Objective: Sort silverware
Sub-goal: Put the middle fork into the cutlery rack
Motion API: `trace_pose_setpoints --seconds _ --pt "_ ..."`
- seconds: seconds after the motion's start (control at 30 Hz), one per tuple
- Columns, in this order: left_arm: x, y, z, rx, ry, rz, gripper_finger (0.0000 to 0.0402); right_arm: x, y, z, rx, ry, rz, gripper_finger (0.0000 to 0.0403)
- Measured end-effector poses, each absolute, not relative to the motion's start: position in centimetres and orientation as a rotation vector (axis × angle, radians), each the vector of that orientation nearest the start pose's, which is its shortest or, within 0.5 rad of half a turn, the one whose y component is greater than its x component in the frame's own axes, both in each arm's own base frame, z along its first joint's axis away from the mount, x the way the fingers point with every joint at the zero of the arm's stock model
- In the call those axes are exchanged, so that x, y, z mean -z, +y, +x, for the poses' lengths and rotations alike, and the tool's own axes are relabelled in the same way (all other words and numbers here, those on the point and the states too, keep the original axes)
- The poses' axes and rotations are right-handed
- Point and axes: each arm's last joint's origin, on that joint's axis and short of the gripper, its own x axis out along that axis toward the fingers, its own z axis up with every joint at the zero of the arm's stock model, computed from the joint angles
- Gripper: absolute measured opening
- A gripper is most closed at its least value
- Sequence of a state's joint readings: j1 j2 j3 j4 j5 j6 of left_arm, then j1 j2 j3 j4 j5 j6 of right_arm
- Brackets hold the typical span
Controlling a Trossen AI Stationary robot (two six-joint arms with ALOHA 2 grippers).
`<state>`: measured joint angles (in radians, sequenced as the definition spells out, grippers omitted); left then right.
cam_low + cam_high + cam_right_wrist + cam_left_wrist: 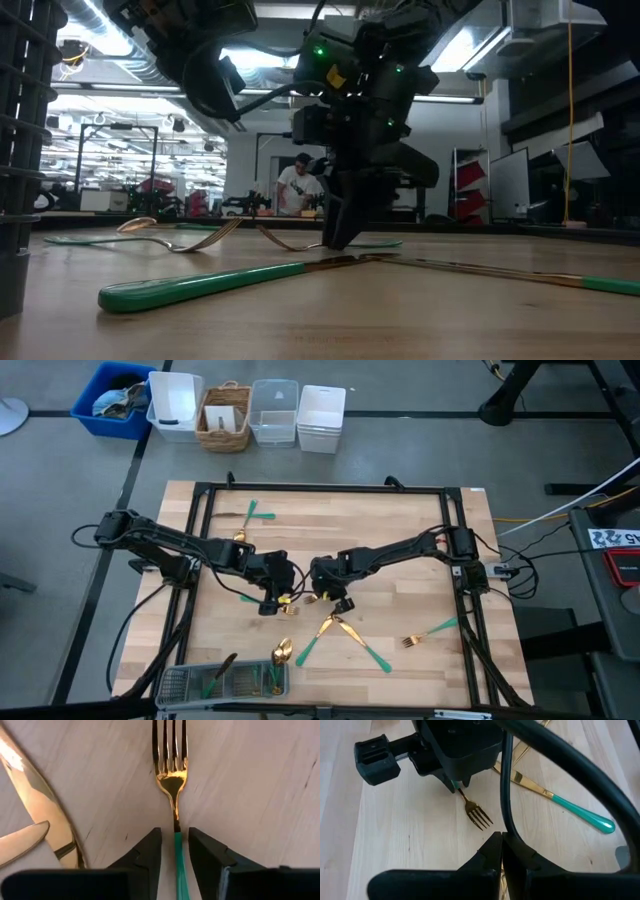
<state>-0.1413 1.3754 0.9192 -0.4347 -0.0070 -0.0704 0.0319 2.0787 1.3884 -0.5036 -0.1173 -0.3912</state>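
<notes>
In the right wrist view the fork (173, 775) is seen lying flat on the surface (250, 785), its teal handle between the right gripper (175, 851) fingers, narrowly parted (not clamped). At frame centre of the high view, both arms are bent inward, the left gripper (270, 603) closed, empty.

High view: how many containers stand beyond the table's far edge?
5, in a row from the left: a blue bin, a white tub, a wicker basket, a clear tub, a second white tub. None seems hidden.
</notes>
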Motion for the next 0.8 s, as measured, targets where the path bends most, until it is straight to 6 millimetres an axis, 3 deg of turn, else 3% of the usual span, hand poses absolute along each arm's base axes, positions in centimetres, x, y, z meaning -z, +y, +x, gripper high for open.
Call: trace_pose_setpoints --seconds 0.43,0.8 --pt "-23.32 -3.87 27.32 0.094 0.892 0.000 0.0005 -12.56 1.82 41.17 -0.403 1.162 -0.202 0.0009" --pt "-23.61 -3.83 27.09 0.094 0.886 0.000 0.0005 -13.26 1.84 41.44 -0.394 1.185 -0.196 0.0007"
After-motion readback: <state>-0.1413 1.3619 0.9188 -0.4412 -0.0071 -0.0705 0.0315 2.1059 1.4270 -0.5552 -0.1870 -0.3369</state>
